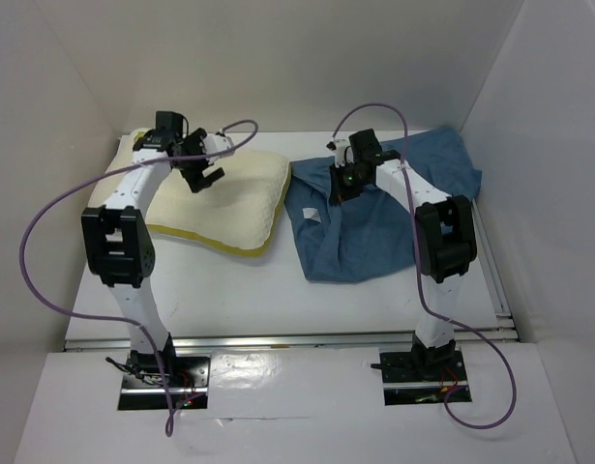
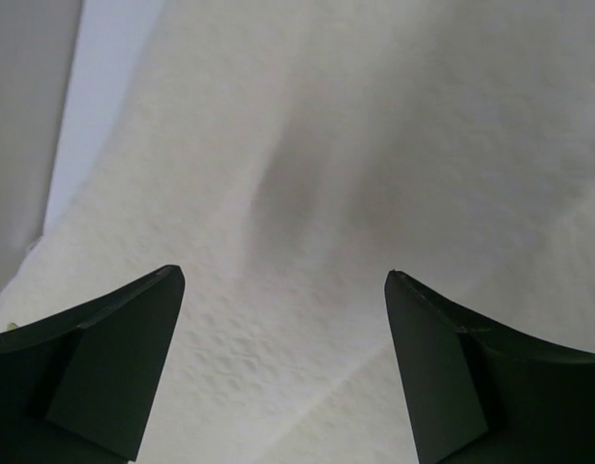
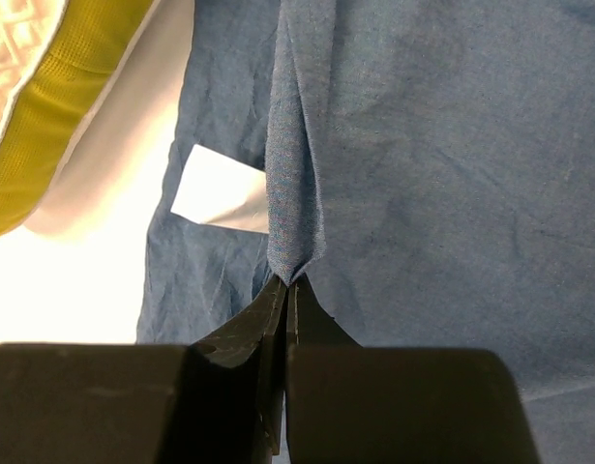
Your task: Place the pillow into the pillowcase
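Note:
The cream-white pillow (image 1: 220, 203) with a yellow edge band lies at the back left of the table. My left gripper (image 1: 202, 178) hovers open just above its top, the textured cloth (image 2: 307, 193) filling the left wrist view between the spread fingers. The dusty-blue pillowcase (image 1: 374, 227) lies wrinkled at the back right. My right gripper (image 1: 343, 184) is shut on a pinched fold of the pillowcase (image 3: 295, 193) near its left edge. A white label (image 3: 220, 188) shows on the cloth beside the fold. The pillow's yellow band (image 3: 55, 106) shows at the upper left of the right wrist view.
White walls enclose the table on the left, back and right. Purple cables loop over both arms (image 1: 45, 222). The table's front strip (image 1: 278, 309) lies bare between the cloths and the arm bases.

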`<state>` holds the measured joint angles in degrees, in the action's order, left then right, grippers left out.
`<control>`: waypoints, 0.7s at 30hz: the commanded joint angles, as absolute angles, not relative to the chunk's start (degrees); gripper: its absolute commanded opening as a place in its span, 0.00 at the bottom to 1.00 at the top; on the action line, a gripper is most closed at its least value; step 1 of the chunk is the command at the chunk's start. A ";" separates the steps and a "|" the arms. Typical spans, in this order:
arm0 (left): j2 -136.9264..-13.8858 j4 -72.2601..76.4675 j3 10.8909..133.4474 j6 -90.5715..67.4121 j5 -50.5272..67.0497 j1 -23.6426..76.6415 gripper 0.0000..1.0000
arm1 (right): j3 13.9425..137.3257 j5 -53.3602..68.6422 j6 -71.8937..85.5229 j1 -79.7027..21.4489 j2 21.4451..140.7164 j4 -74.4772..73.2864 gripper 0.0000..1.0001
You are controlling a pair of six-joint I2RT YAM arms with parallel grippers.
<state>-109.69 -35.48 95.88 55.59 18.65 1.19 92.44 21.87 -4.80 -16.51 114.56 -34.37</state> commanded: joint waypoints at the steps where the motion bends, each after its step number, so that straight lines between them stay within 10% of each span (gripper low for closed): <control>1: -116.60 -43.65 107.38 58.45 26.45 -0.09 0.99 | 93.08 23.46 -5.89 -16.79 113.64 -34.89 0.00; 8: -129.37 -62.91 125.92 61.25 33.21 -0.09 0.99 | 93.60 23.47 -7.55 -16.17 114.26 -36.12 0.00; 21: -126.83 -68.65 113.30 69.87 33.58 0.52 0.99 | 93.60 25.58 -8.08 -14.94 115.93 -37.26 0.00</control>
